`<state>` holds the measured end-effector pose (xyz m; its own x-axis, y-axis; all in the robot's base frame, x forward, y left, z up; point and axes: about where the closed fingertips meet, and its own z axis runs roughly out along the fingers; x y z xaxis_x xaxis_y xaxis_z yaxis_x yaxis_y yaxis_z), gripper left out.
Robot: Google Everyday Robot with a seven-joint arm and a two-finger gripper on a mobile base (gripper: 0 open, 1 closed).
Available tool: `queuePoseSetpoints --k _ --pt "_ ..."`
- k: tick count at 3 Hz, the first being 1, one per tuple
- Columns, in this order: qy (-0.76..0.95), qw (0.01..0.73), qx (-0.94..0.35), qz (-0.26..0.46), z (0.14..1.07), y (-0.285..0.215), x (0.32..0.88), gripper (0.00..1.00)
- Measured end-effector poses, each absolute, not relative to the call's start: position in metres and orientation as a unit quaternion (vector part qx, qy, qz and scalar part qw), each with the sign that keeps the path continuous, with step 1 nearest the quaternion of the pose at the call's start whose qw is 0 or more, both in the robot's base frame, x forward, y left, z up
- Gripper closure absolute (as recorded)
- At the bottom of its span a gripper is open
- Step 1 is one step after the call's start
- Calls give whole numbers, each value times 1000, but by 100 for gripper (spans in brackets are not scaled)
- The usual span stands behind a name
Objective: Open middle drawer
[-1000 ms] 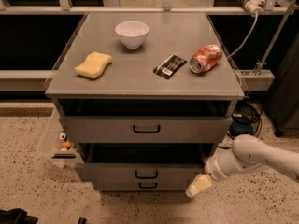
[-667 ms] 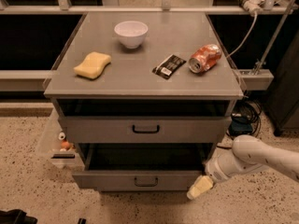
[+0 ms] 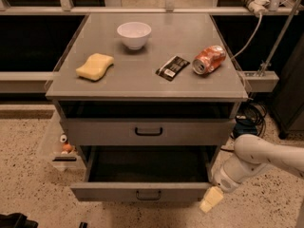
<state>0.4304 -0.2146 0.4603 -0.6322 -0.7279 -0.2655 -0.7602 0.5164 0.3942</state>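
Note:
The middle drawer (image 3: 114, 192) is a grey metal drawer with a small black bar handle (image 3: 148, 194). It stands pulled well out of the cabinet, and its dark inside (image 3: 147, 165) looks empty. My gripper (image 3: 211, 201) is low at the right, with its cream tip beside the right end of the drawer front. My white arm (image 3: 259, 158) reaches in from the right edge. The top drawer (image 3: 95, 133) above is shut. The lowest drawer is hidden under the open one.
On the cabinet top (image 3: 142, 84) are a white bowl (image 3: 134, 33), a yellow sponge (image 3: 95, 66), a black packet (image 3: 172, 67) and a crushed red can (image 3: 208, 59). A clear bin (image 3: 59, 151) stands at the cabinet's left. Cables (image 3: 247, 118) lie at the right.
The middle drawer has slid out toward the camera and now covers the lowest drawer front. My gripper has stayed near its right end.

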Motion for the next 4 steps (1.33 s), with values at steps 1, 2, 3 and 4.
queuePoseSetpoints --k 1,2,3,4 --pt "870 33 -428 243 460 -215 430 0" --pt "866 25 -433 250 458 -212 428 0" --pt "857 -6 -434 279 444 -216 399 0" --pt "857 -6 -434 279 449 -216 399 0"
